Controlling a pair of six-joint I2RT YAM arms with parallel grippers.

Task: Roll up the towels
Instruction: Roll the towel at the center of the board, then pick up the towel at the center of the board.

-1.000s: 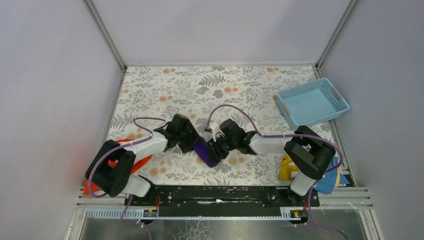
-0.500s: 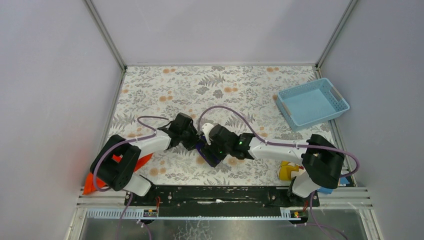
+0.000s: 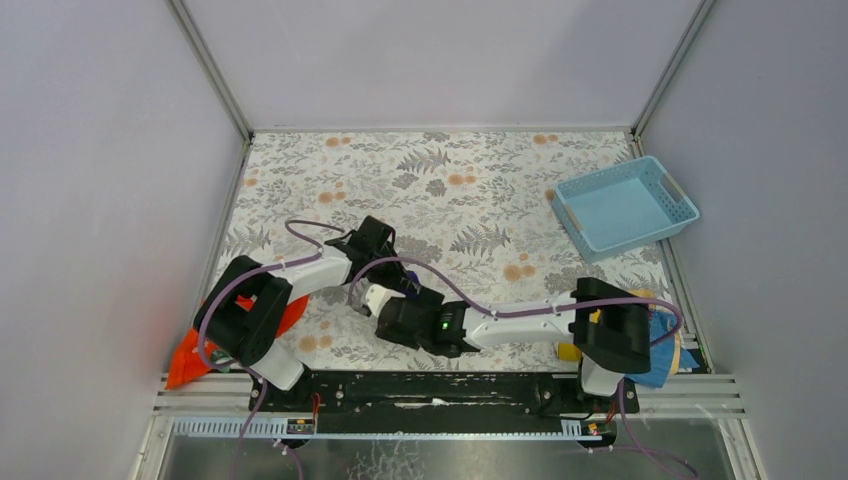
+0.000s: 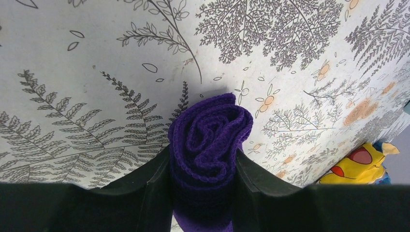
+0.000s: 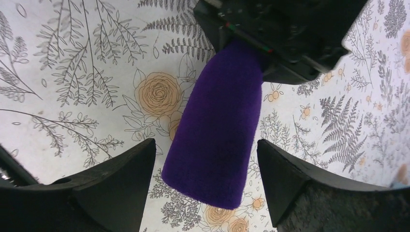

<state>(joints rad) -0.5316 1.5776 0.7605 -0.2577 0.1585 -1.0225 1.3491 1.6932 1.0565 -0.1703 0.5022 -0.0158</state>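
The purple towel (image 4: pixel 208 140) is a tight roll, and my left gripper (image 4: pixel 203 158) is shut on it, its spiral end sticking out past the fingers. In the right wrist view the roll (image 5: pixel 217 130) hangs from the left gripper's jaws over the floral mat. My right gripper (image 5: pixel 205 147) is open, with one finger on each side of the roll's free end and a gap on both sides. From the top both grippers meet at mid-table, left (image 3: pixel 385 265) and right (image 3: pixel 388 298), hiding the roll. The orange-red towel (image 3: pixel 185 360) lies crumpled beside the left arm's base.
A light blue basket (image 3: pixel 625 205) sits at the right edge of the mat. A yellow-and-blue printed cloth (image 3: pixel 665 345) lies by the right arm's base and shows as a corner in the left wrist view (image 4: pixel 360 166). Grey walls enclose three sides.
My right gripper let go of the purple towel, opened wide and turned in place, rising a little. The left gripper closed on the roll and holds it.
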